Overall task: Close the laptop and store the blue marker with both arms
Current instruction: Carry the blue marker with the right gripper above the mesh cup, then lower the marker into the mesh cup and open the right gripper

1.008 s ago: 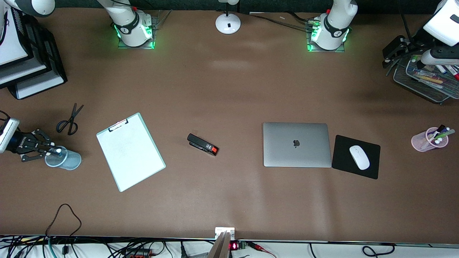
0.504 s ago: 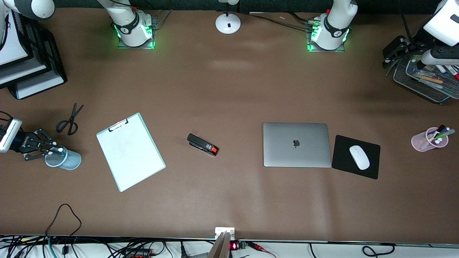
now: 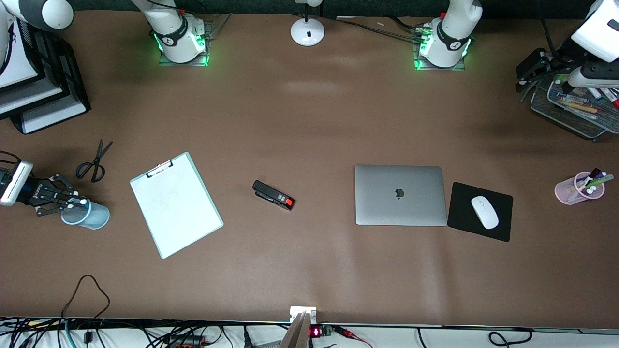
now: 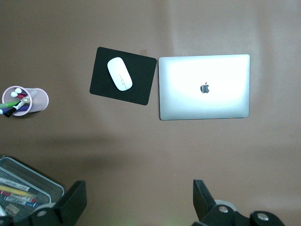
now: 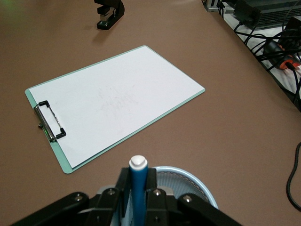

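Observation:
The laptop (image 3: 400, 195) lies closed on the table, apple logo up, beside the black mouse pad; it also shows in the left wrist view (image 4: 204, 87). My right gripper (image 3: 67, 203) is shut on the blue marker (image 3: 80, 202) and holds it upright, white end up, over the rim of a light-blue mesh cup (image 3: 92, 217). In the right wrist view the blue marker (image 5: 138, 188) stands between the fingers (image 5: 123, 181), above the cup (image 5: 193, 186). My left gripper (image 3: 522, 79) is open and empty beside the wire tray at the left arm's end; its fingers (image 4: 75, 202) are spread wide.
A clipboard (image 3: 176, 204), scissors (image 3: 94, 162) and a black stapler (image 3: 273, 195) lie on the table. A white mouse (image 3: 484, 212) sits on the mouse pad (image 3: 464, 227). A pink cup (image 3: 570, 191) holds other markers. A wire tray (image 3: 556, 113) holds pens. Paper trays (image 3: 43, 96) stand at the right arm's end.
My right gripper has shifted slightly toward the blue cup with the marker still in it. The left arm and the laptop have not moved.

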Available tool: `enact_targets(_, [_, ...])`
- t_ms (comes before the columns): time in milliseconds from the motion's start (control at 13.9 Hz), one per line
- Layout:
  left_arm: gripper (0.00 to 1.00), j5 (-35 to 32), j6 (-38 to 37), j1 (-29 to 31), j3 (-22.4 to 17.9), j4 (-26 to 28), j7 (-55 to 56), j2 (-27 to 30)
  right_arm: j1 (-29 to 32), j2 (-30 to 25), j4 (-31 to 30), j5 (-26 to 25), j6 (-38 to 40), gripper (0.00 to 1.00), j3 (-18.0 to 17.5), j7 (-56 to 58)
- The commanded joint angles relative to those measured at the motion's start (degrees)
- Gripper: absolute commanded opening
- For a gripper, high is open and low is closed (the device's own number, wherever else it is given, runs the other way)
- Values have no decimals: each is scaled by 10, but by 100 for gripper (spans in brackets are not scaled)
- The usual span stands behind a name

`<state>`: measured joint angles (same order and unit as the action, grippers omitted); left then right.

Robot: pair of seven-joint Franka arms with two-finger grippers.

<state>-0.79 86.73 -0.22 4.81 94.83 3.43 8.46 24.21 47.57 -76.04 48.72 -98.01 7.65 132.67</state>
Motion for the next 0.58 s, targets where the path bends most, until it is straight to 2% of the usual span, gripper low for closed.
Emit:
enact_targets(0, [100, 3, 9, 1, 0, 5, -6, 3, 10, 5, 13, 11, 12, 100, -5, -13])
enact_targets(504, [100, 3, 9, 1, 0, 5, -6, 3, 5, -27, 14, 13, 28, 100, -2, -36])
